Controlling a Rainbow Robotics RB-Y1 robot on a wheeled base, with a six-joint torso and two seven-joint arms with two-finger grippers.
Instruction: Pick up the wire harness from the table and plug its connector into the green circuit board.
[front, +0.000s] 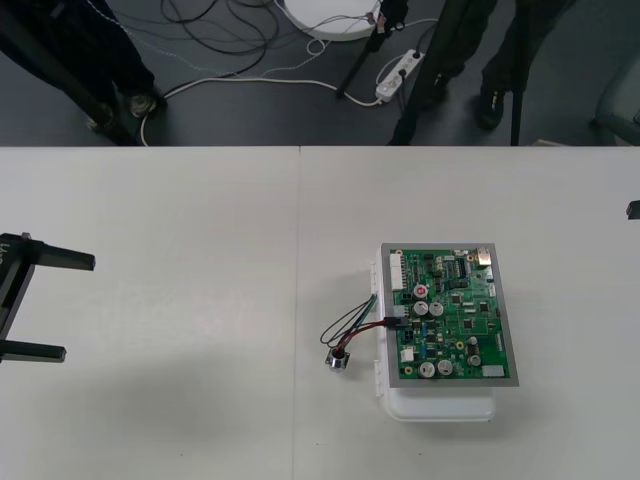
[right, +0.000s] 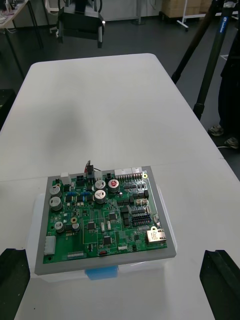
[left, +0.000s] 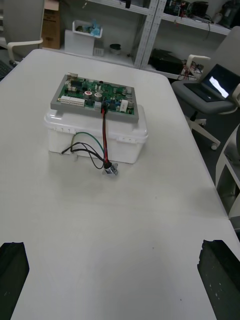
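The green circuit board (front: 452, 315) lies on its white base (front: 440, 405) right of the table's middle. The harness's black plug (front: 397, 318) sits in the board's left edge, as the left wrist view shows (left: 105, 106). Its thin wires (front: 350, 325) loop down over the base's side to the round metal socket (front: 338, 360), which rests on the table beside the base. My left gripper (front: 48, 305) waits open at the table's left edge, far from the board. My right gripper (right: 116, 255) is open, fingers wide apart, with the board just ahead of it.
The table's far edge runs along the top of the front view, with dark floor, cables and a power strip (front: 398, 72) beyond. A seam (front: 299, 300) splits the table top just left of the harness.
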